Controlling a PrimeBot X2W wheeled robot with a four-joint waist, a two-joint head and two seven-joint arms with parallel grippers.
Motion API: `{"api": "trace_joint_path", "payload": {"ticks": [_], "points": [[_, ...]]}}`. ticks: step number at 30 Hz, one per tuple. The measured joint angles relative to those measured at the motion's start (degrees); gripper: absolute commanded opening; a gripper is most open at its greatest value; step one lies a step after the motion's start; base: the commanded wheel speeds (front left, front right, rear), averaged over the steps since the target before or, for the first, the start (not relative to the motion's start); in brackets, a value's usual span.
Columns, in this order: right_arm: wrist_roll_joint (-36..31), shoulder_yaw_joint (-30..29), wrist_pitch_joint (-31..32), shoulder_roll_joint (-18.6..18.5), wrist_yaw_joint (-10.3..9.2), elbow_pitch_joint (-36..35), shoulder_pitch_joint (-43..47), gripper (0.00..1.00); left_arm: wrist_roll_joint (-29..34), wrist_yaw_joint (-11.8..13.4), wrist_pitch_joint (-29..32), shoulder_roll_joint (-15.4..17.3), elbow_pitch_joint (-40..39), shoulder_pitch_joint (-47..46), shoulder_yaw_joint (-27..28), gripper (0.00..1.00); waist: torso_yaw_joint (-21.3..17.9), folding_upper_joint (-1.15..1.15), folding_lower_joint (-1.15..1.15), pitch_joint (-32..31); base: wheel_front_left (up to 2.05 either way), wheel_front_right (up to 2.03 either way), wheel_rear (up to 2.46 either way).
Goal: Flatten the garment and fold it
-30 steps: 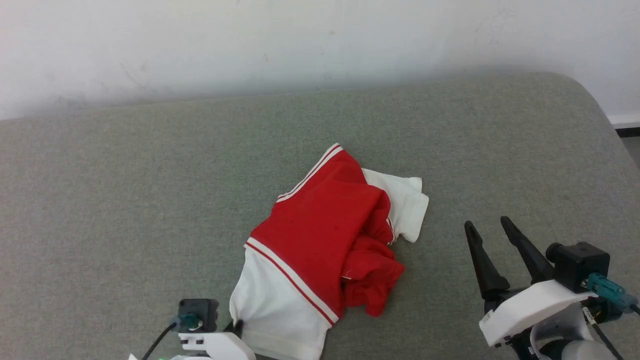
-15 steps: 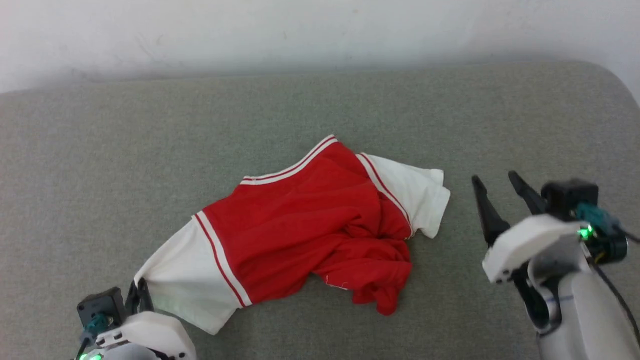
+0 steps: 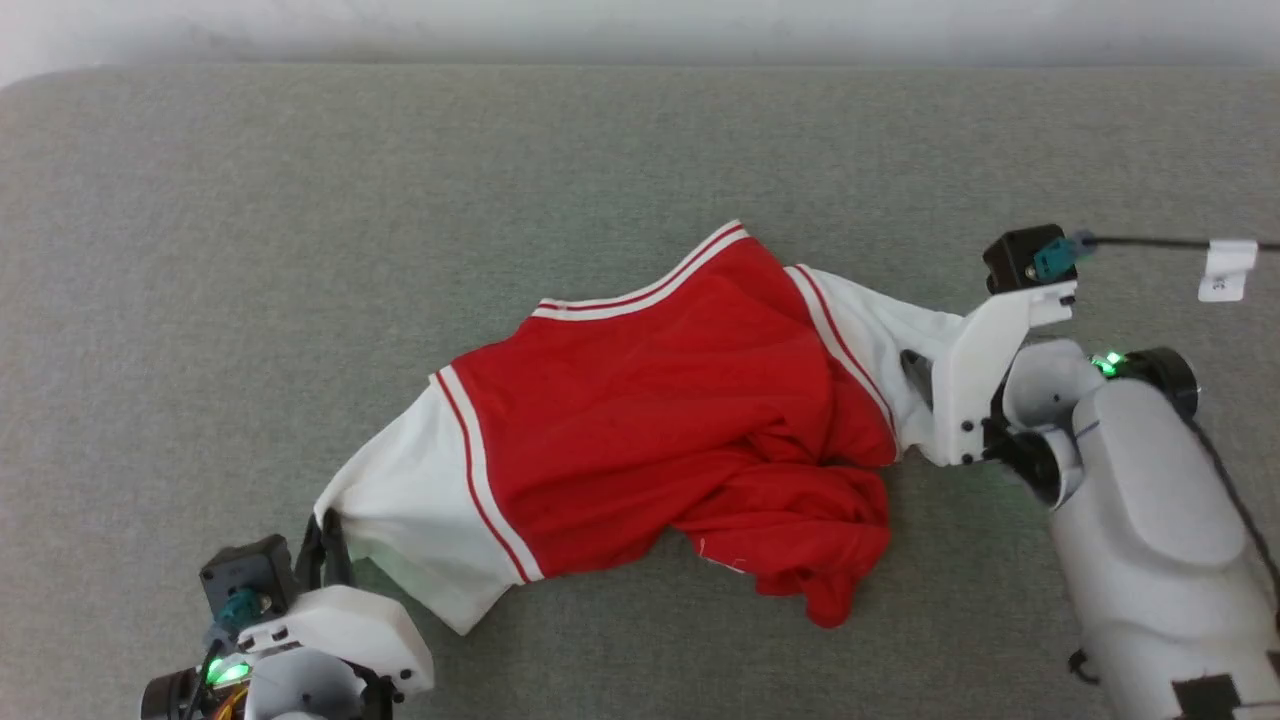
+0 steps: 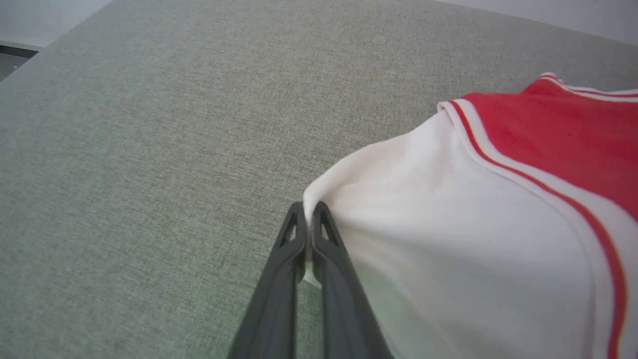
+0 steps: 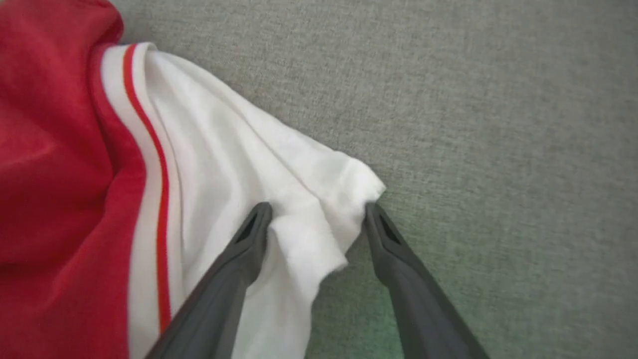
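the shirt lies crumpled on the grey cushion. the left gripper is clamped on the near-left sleeve edge; the right gripper, spread wide, straddles the right sleeve end without gripping, likely so both can stretch it flat

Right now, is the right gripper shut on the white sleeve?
No: the right gripper has its fingers wide apart, with the end of the sleeve between them.
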Motion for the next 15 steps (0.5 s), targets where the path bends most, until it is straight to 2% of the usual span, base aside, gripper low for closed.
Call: {"api": "trace_joint_path", "payload": {"ticks": [2,3,4,5,10,15], "points": [[0.0,1.6,5.0,-1.2,0.00,0.6,-1.6,0.98,0.0,-0.4,0.0,-0.1,0.5,0.0,-0.4,0.00,0.7,0.00,-0.02,0.4,0.00,0.00,0.00],[0.1,2.2,7.2,-1.6,0.00,0.6,-2.4,0.64,0.0,-0.5,0.0,-0.1,0.5,0.0,-0.6,0.00,0.9,0.00,-0.02,0.4,0.00,0.00,0.00],[0.2,2.8,9.4,-2.1,0.00,0.7,-2.8,0.08,-0.1,-0.8,0.0,0.0,0.8,0.0,-0.7,0.00,1.1,0.00,-0.01,0.4,0.00,0.00,0.00],[0.3,3.6,11.1,-2.5,0.01,0.6,-3.1,0.00,-0.5,-1.0,0.0,0.1,1.3,0.0,-0.7,0.00,1.2,0.00,-0.01,0.3,0.00,0.00,0.00],[1.8,5.4,14.9,-4.7,0.03,-1.1,-2.9,0.00,-0.9,-2.0,0.2,1.0,2.0,-0.2,-1.3,0.00,0.9,0.00,-0.01,-0.9,0.00,0.00,0.00],[2.6,6.5,13.1,-9.7,0.02,-5.8,-2.9,0.00,0.7,-4.2,1.3,4.5,-0.1,-5.0,-2.7,0.00,0.0,0.00,-0.01,-1.5,0.00,0.00,0.00]]}}
